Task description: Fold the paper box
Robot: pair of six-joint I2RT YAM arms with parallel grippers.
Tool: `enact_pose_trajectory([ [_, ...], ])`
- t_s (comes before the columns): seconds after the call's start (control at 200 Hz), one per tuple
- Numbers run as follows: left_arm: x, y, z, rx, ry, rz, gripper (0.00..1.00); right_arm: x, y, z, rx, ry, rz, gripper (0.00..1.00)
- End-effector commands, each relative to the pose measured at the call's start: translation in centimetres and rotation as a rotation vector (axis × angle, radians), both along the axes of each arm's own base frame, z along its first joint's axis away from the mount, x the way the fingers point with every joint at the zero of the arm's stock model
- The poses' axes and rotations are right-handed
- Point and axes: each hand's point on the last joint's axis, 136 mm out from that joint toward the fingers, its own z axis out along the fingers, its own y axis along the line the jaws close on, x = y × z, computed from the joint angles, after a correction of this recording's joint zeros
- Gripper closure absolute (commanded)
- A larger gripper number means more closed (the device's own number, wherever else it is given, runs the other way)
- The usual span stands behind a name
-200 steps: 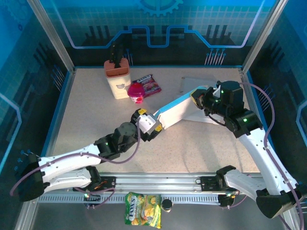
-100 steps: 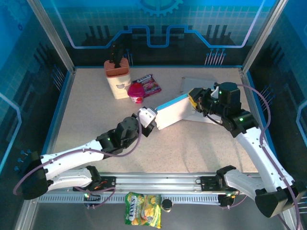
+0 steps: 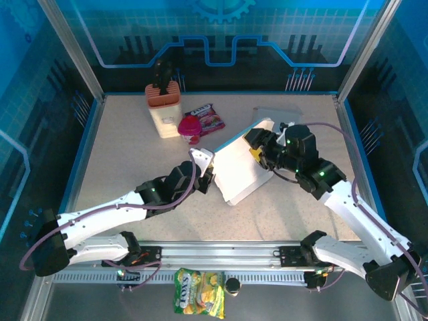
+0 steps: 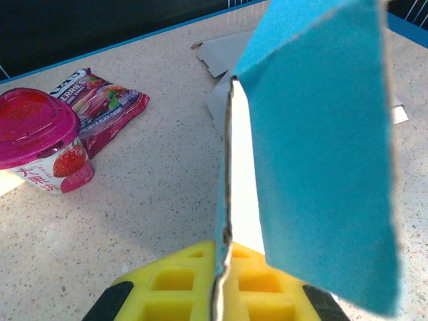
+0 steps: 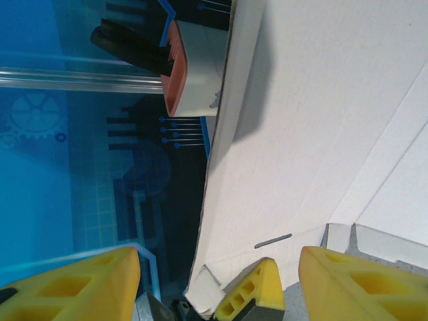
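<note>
While the left gripper (image 3: 203,163) pinches an edge of the paper box (image 3: 241,170) mid-table, the right gripper (image 3: 257,145) gapes, holding nothing; folding looks underway, next needing 1 fresh right-side grip.

In the top view the paper box (image 3: 242,170) hides the fingertips of the left gripper (image 3: 211,170) and part of the flat cardboard sheet (image 3: 271,112) behind it; whether the right gripper (image 3: 257,150) touches the box is too small to tell. At the left wrist the box's blue panel runs off the top edge, the yellow pads (image 4: 187,281) off the bottom, the pink-lidded cup (image 4: 37,134) off the left. At the right wrist the white panel covers part of the tool holder (image 5: 194,73)
</note>
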Motion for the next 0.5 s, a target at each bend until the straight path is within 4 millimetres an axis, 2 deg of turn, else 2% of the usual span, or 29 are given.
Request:
enact_pose_trajectory([
  [0.0, 0.0, 0.3, 2.3, -0.055, -0.019, 0.023, 1.00, 0.9, 0.4, 1.5, 0.019, -0.040, -0.033, 0.37],
  [0.4, -0.5, 0.3, 2.4, -0.053, -0.022, 0.002, 1.00, 2.6, 3.3, 1.5, 0.040, -0.021, -0.011, 0.46],
  [0.495, -0.5, 0.4, 2.4, -0.052, -0.024, 0.002, 1.00, 3.0, 3.6, 1.3, 0.037, -0.013, -0.010, 0.52],
])
